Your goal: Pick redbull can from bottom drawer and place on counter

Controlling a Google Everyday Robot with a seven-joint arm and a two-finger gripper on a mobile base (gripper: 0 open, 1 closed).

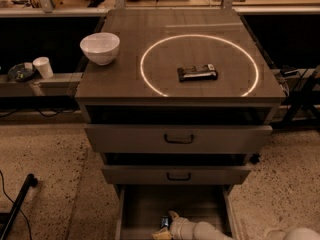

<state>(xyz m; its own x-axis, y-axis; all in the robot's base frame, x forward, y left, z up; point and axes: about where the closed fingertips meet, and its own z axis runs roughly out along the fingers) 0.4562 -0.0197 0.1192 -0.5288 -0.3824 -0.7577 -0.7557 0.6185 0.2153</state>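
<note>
No legible text on the wrapped bar (197,73) or the redbull can (164,221). The gripper (167,227) is low in the bottom drawer (140,210), at the can.
</note>
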